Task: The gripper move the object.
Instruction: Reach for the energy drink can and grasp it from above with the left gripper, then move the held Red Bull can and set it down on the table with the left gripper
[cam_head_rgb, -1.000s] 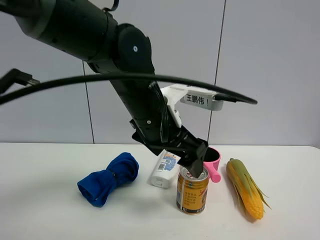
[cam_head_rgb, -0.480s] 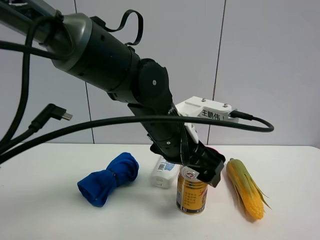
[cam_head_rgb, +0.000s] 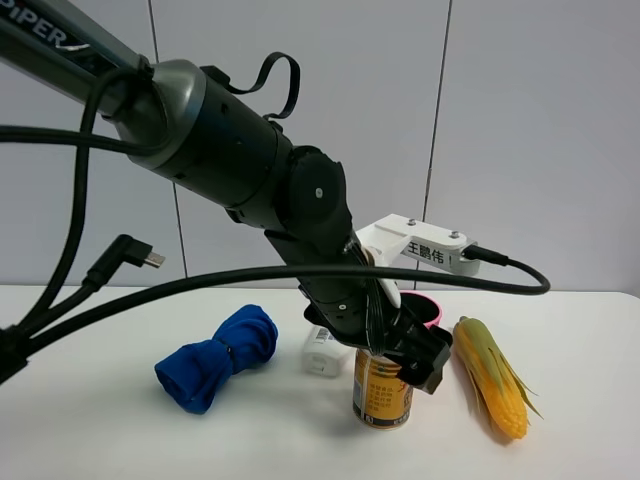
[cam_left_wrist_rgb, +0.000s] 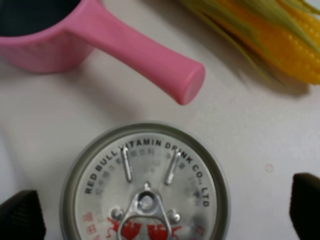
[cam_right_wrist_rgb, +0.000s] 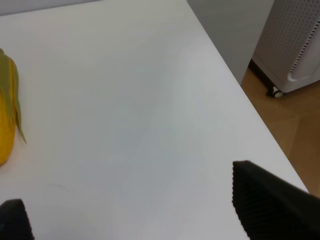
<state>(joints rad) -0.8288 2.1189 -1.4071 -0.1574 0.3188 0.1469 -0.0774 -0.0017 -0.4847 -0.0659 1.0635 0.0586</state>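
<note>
The gold-yellow can (cam_head_rgb: 380, 397) stands upright on the white table, front centre. My left gripper (cam_head_rgb: 403, 358) reaches down over it, open, with its black fingers on either side of the can's top. In the left wrist view the silver pull-tab top (cam_left_wrist_rgb: 146, 182) lies between the two fingertips (cam_left_wrist_rgb: 20, 217), with gaps on both sides. My right gripper (cam_right_wrist_rgb: 145, 210) is open and empty over bare table near the table's right edge; the high view does not show it.
A pink cup (cam_head_rgb: 427, 312) with a handle (cam_left_wrist_rgb: 145, 57) stands just behind the can. A corn cob (cam_head_rgb: 492, 375) lies to its right, a white bottle (cam_head_rgb: 322, 350) and a blue cloth (cam_head_rgb: 215, 358) to its left. Floor and a white appliance (cam_right_wrist_rgb: 295, 45) lie past the table edge.
The left arm has swung down and slightly right, bringing its open gripper lower around the top of the can. The can and the other objects have not moved.
</note>
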